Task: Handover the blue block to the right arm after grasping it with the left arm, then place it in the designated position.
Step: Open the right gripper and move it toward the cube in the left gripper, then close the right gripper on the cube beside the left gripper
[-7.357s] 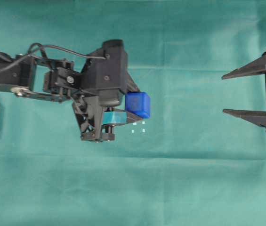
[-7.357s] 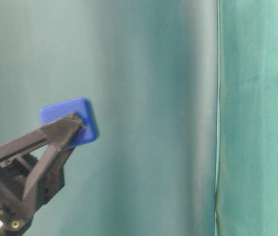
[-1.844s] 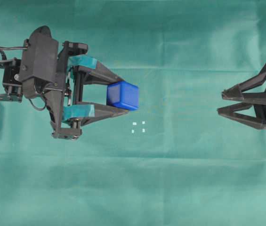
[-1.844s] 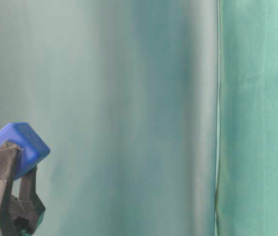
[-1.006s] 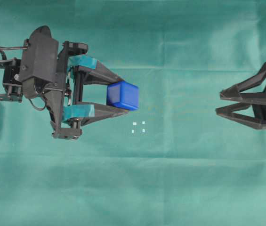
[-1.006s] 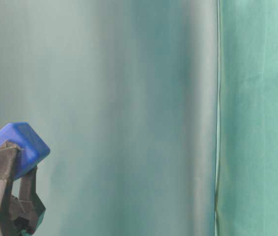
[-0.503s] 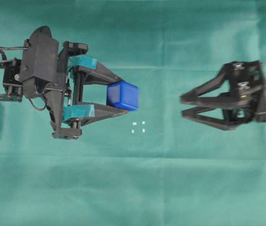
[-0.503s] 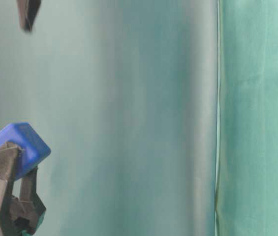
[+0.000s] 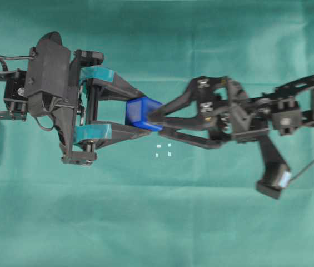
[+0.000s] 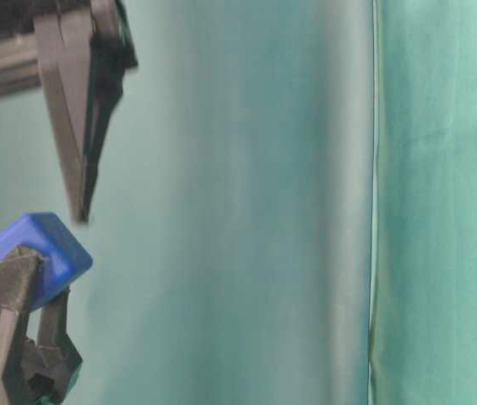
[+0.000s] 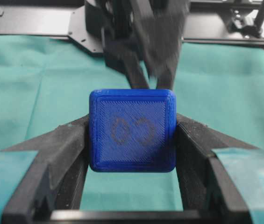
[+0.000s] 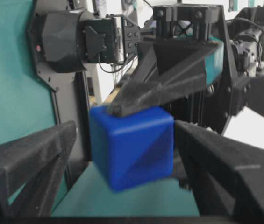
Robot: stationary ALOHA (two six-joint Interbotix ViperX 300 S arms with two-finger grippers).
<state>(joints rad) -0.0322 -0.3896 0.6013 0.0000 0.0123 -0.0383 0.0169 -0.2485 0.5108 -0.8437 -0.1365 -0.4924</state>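
The blue block (image 9: 139, 111) hangs above the green cloth, pinched between the teal-padded fingers of my left gripper (image 9: 143, 114), which is shut on it. The left wrist view shows the block (image 11: 132, 130) square-on, a finger against each side. My right gripper (image 9: 154, 122) has reached in from the right and stands open, its black fingers either side of the block (image 12: 132, 144) with gaps showing. From table level the block (image 10: 40, 251) sits on the left fingertips, a right finger (image 10: 78, 126) pointing down at it. The designated position (image 9: 164, 150) is four white marks just below the fingertips.
Green cloth covers the table (image 9: 162, 222). The left arm's body (image 9: 48, 97) fills the left side. The right arm (image 9: 290, 111) stretches from the right edge, its wrist camera (image 9: 273, 182) hanging toward the front. A seam in the cloth backdrop (image 10: 373, 202) runs vertically.
The right arm has swept left from the right edge until its open fingers flank the block. The left gripper and the block have risen and shifted a little.
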